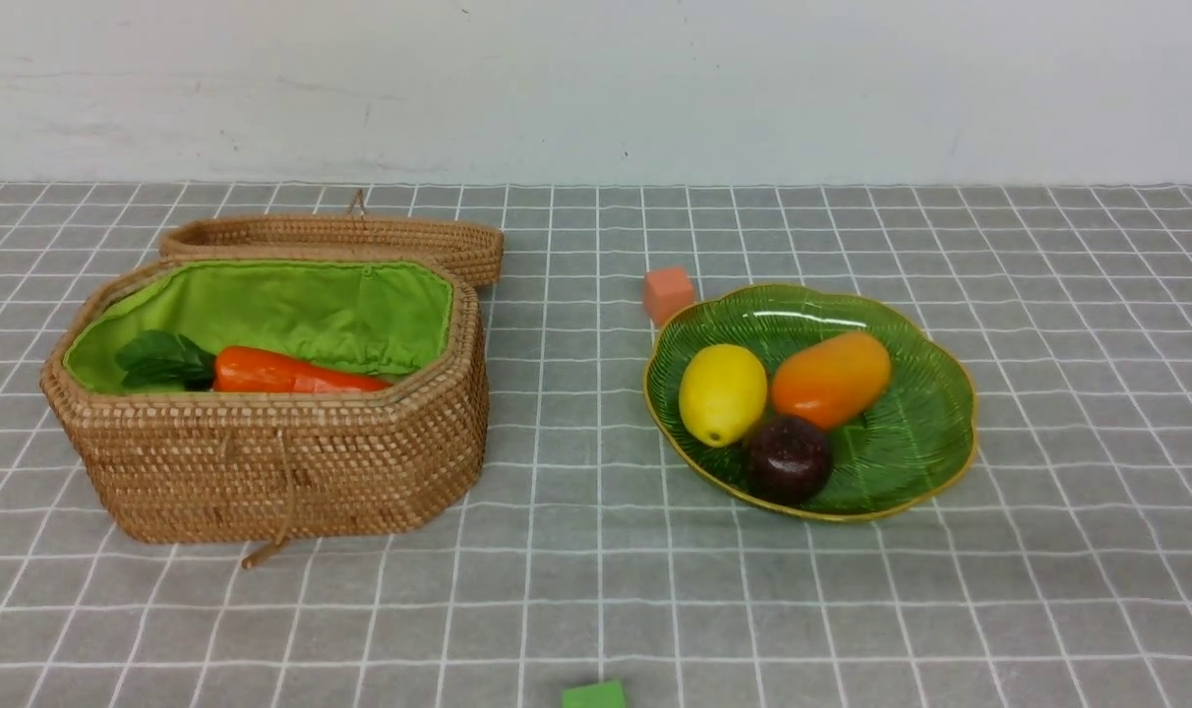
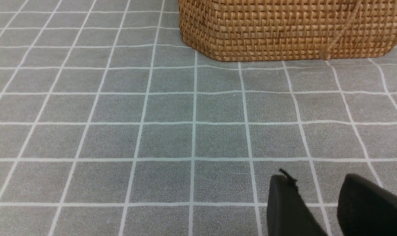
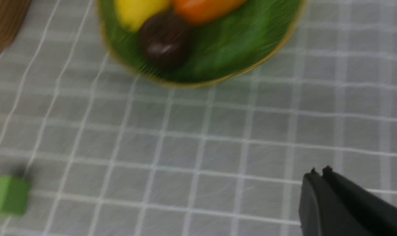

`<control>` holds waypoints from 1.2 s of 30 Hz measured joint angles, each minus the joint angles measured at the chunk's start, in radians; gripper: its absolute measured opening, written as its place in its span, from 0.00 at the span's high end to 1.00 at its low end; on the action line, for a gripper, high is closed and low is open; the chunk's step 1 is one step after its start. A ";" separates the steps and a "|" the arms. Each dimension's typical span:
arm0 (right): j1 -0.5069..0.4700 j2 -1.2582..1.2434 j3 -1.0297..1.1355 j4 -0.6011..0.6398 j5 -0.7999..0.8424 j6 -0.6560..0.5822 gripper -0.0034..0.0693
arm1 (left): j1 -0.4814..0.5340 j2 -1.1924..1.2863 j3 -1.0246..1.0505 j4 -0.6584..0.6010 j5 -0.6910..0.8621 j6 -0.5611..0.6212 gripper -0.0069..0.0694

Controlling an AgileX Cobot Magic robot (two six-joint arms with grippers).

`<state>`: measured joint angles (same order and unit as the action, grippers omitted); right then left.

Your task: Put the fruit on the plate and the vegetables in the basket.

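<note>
My front camera shows a grey cloth (image 1: 852, 610) ruled with a white grid, running back to a plain pale wall (image 1: 596, 79). Neither arm appears in that view.

On my left sits the basket (image 1: 281, 462), open, its green lining showing. The carrot (image 1: 291, 374) lies inside with its leaves toward the left; I can't make out any other vegetable in there. The lid (image 1: 360, 241) rests on the cloth just behind the basket, touching or nearly touching its back rim. On my right is the plate (image 1: 911, 442), holding the lemon (image 1: 722, 393), the mango (image 1: 830, 379) and the maroon ball (image 1: 789, 458) — all three bunched together on its left half. An orange cube (image 1: 668, 293) sits just beside the plate's far-left rim, and a green cube (image 1: 594, 695) lies at the near edge of the view, well apart from both.

From the left wrist, the left gripper (image 2: 319, 196) hangs low over bare cloth near the basket's woven wall, its two black fingers (image 2: 287, 203) standing apart with nothing between them.

The right wrist picture is blurred. The right gripper (image 3: 319, 172) is over the cloth on the near side of the plate — fingertips pressed together, holding nothing — with the green cube off to one side.
</note>
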<state>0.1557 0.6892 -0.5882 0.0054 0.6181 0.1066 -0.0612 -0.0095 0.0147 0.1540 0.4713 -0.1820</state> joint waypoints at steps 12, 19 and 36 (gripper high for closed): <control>-0.232 -0.638 0.579 -0.077 -0.208 0.003 0.95 | 0.000 0.000 0.000 0.001 0.000 0.000 0.60; -0.248 -0.699 0.604 -0.059 -0.232 0.005 0.94 | 0.000 0.000 0.000 0.001 -0.001 0.000 0.60; -0.248 -0.699 0.604 -0.051 -0.233 0.004 0.92 | 0.000 0.000 0.000 0.001 -0.001 0.000 0.60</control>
<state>-0.0924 -0.0098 0.0155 -0.0458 0.3848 0.1107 -0.0612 -0.0095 0.0150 0.1551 0.4699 -0.1820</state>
